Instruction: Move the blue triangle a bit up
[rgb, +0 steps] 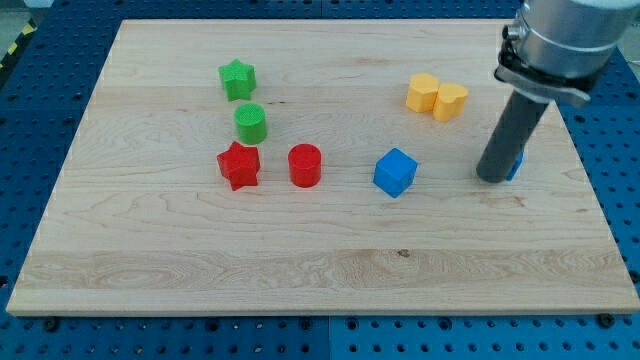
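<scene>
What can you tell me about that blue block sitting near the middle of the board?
The blue cube looks like matte plastic, with sharp edges and a lighter top face. It rests flat on the wooden board, turned so a corner faces the view's bottom. Nothing touches it: the red cylinder lies apart to its left, and my tip stands apart to its right.

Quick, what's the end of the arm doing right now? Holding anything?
No gripper: my tip is a bare rod, holding nothing.
It stands on the board, right against the blue triangle, which is mostly hidden behind it.
</scene>
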